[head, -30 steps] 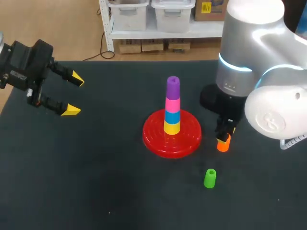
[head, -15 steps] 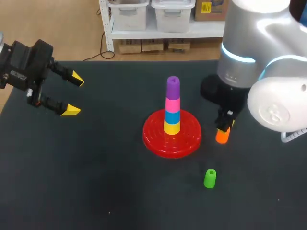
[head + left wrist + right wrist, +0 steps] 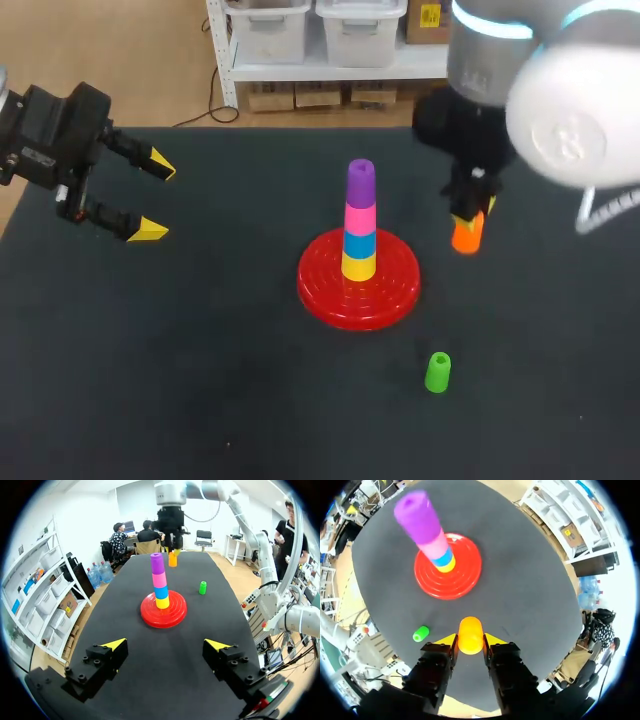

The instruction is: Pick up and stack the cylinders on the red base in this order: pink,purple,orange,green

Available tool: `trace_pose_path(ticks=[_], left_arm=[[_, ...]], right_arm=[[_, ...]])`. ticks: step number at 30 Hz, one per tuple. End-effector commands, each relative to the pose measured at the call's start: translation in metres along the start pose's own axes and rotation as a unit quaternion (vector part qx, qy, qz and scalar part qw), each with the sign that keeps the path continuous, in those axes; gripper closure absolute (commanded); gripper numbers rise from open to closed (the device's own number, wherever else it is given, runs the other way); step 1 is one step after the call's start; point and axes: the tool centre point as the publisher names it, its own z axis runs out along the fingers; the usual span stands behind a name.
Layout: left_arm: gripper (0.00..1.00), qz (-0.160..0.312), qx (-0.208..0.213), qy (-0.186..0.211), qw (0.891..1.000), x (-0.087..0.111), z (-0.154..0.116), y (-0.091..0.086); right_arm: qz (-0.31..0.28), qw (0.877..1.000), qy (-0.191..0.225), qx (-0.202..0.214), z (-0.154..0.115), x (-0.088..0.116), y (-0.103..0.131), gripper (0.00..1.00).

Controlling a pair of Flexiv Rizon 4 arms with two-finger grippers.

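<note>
My right claw is clenched on the orange cylinder, up off the desk, right of the red base. That base carries yellow, blue, pink cylinder, and purple cylinder on top. The green cylinder stands near the base. My left claw is spread wide, well left of it.

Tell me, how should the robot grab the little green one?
By its round sides, near the middle, coming straight down from above. The green cylinder stands upright on the table, well apart from the red base, so a finger probably fits on each side. The right gripper holds the orange cylinder that same way.
</note>
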Motion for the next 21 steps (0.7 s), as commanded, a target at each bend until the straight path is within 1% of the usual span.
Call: trace_pose_path(ticks=[1,7,12,16,21], left_arm=[[0.0,0.001,-0.001,-0.001,1.0,0.001,0.0,-0.001],[0.0,0.001,-0.001,-0.001,1.0,0.001,0.0,-0.001],[0.0,0.001,-0.001,-0.001,1.0,0.001,0.0,-0.001],[0.0,0.001,-0.001,-0.001,1.0,0.001,0.0,-0.001],[0.0,0.001,-0.001,-0.001,1.0,0.001,0.0,-0.001]], right_arm=[[0.004,1.0,0.014,-0.004,-0.024,-0.012,-0.001,1.0],[0.02,1.0,0.007,-0.001,-0.054,-0.038,-0.003,1.0],[0.022,0.999,-0.024,0.002,-0.083,-0.056,-0.002,1.0],[0.022,0.999,-0.027,0.005,-0.094,-0.07,0.002,1.0],[0.017,1.0,-0.022,0.005,-0.105,-0.085,0.007,1.0]])
